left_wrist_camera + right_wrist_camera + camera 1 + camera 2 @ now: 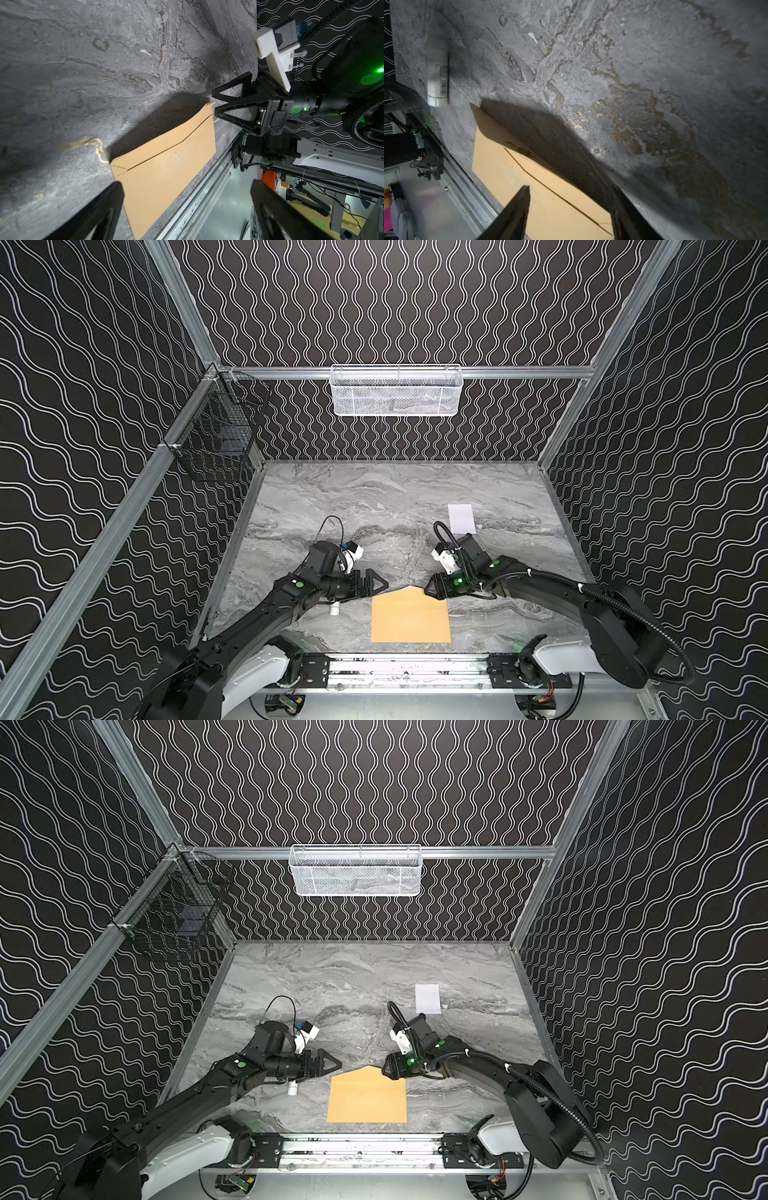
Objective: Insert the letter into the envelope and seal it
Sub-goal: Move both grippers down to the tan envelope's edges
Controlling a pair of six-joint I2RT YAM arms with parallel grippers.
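Lower centre of a top view, your envelope (409, 622) lies with its flap half-raised. Right gripper (428, 592) has its jaws parted beside the flap tip, and left gripper (376, 587) gapes empty. Letter (461, 517) sits upper right, well apart. Unheld, that flap might flop shut and block insertion.

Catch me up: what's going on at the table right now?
Both arms are at the tan kraft-paper envelope, which lies near the front edge of the grey marble-patterned table. The right end effector sits at its far right corner, jaws apart and apparently gripping nothing. The left end effector hangs wide open by the far left corner. The plain white paper letter lies farther back on the right, not yet inside. A small white cylinder lies beside the left arm.
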